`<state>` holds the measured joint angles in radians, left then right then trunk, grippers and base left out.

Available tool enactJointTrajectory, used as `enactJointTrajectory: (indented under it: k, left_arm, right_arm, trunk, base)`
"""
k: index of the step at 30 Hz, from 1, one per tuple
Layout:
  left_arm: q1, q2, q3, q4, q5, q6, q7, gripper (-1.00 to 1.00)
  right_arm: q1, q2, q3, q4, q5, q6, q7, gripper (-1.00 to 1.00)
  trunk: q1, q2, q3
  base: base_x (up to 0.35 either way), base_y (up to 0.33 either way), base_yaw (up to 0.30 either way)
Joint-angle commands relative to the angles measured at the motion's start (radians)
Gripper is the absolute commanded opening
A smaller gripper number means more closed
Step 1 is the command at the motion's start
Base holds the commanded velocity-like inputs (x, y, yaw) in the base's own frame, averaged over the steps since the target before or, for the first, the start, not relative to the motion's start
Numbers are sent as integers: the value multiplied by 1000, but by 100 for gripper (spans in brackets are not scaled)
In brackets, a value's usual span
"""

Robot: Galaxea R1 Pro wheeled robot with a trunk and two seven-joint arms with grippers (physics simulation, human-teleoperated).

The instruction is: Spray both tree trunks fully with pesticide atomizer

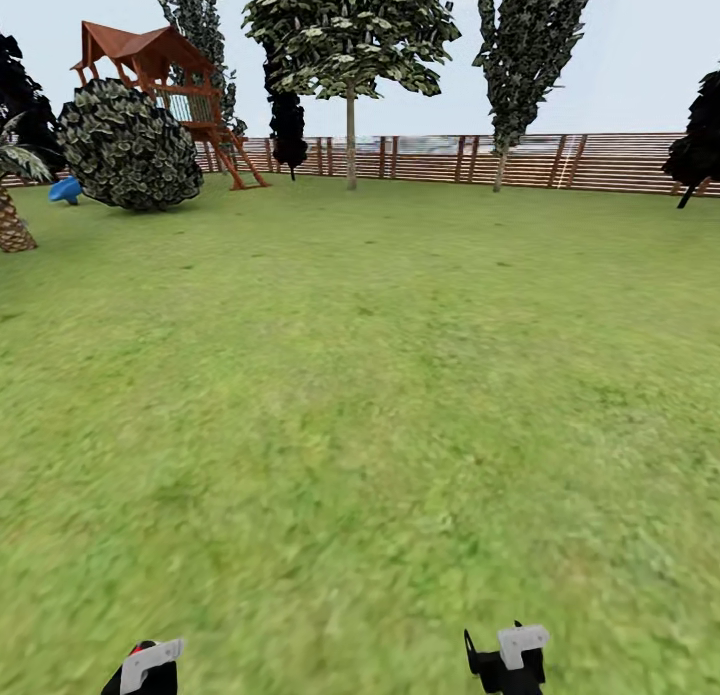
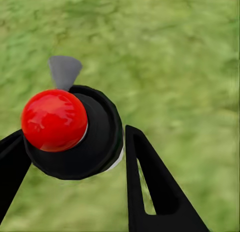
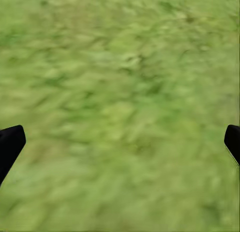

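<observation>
Red cap on a black round body: the pesticide atomizer [image 2: 70, 132] sits between the left gripper's [image 2: 75, 157] jaws, seen from above in the left wrist view, a grey nozzle tab sticking out past the cap. The jaws stand closed against its sides, held clear of the lawn [image 1: 360, 395]. The right gripper [image 3: 120, 142] has its jaws spread wide, nothing between them, grass beneath. Judgement: hard, smooth, round bottle, likely light, apt to twist in the hold; the body below the cap is the sound place to hold. Far ahead, near the fence [image 1: 600, 162], stand two trees, one far centre [image 1: 350, 145], one far right [image 1: 500, 165]; their trunks look thin at this range. Bottle's lower part hidden; both arms are cut off at the head view's near edge.
</observation>
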<state>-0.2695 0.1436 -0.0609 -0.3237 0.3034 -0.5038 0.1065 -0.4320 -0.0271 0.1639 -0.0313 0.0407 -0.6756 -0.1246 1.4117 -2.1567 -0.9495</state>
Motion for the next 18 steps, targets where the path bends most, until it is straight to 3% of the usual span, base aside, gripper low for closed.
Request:
enactJointTrajectory:
  k: [1,18]
  left_arm:
    - [0,1,-7,0,2,-3,7,-100]
    - [0,-1,-7,0,2,-2,7,-100]
  right_arm:
    - [-1,0,8,1,4,-1,-10,100]
    - [-1,1,9,1,5,-1,-10,100]
  trunk:
    - [0,0,-1]
    - [0,0,-1]
  base:
    - [340,0,0]
    - [340,0,0]
